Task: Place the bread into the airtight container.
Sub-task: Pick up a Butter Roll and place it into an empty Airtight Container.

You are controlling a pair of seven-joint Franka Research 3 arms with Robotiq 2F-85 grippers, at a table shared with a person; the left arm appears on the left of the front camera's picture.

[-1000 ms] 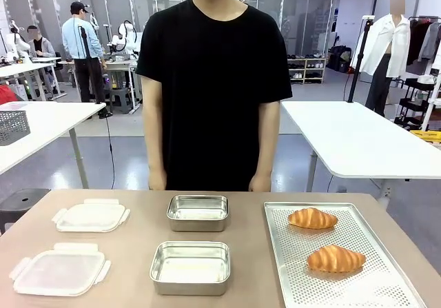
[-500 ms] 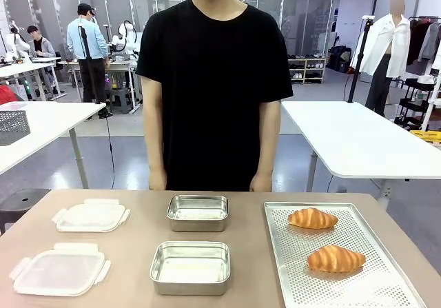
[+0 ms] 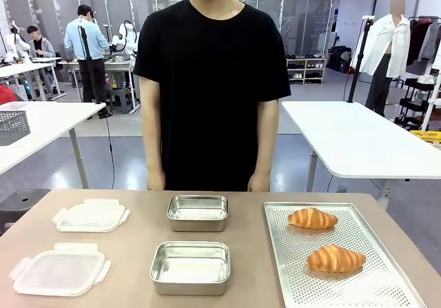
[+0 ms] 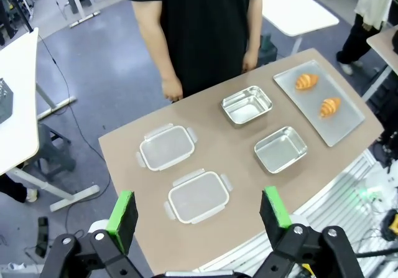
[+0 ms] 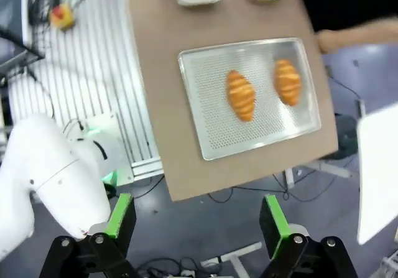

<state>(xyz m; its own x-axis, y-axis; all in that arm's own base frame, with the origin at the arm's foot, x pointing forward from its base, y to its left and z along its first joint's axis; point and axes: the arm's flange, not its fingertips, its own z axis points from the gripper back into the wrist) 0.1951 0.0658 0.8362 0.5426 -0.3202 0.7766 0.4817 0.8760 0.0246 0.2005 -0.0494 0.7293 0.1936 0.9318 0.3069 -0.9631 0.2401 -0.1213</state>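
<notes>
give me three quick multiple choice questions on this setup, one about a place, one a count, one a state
1. Where do the croissants lie?
A. in a bowl
B. on a white plate
C. on the perforated tray

2. How many metal containers stand on the table?
A. one
B. two
C. four

3. What state are the metal containers in?
A. open and empty
B. both lidded
C. one holds bread

Answers:
1 C, both sit on the tray at the robot's right.
2 B, one stands behind the other at mid-table.
3 A, their bare insides show, and the two plastic lids lie apart to the left.
</notes>
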